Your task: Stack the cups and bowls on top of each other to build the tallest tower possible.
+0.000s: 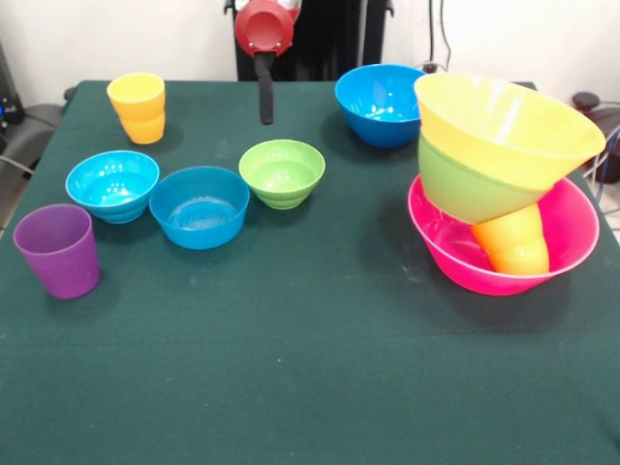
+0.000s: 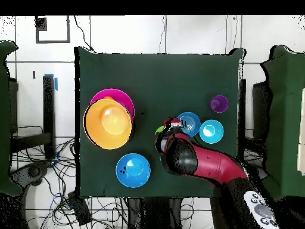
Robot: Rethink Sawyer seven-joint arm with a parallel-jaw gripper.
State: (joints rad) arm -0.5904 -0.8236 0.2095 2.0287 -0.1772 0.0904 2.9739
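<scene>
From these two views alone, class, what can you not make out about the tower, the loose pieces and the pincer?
1. Pincer: open or shut is unclear in either view.
2. Overhead, the top bowl hides the orange cup and green bowl beneath it.
3. Overhead, the arm hides the yellow cup.
4. Front, the pink bowl rim hides the orange cup's foot.

Bright, even light; soft shadows, glossy highlights.
</scene>
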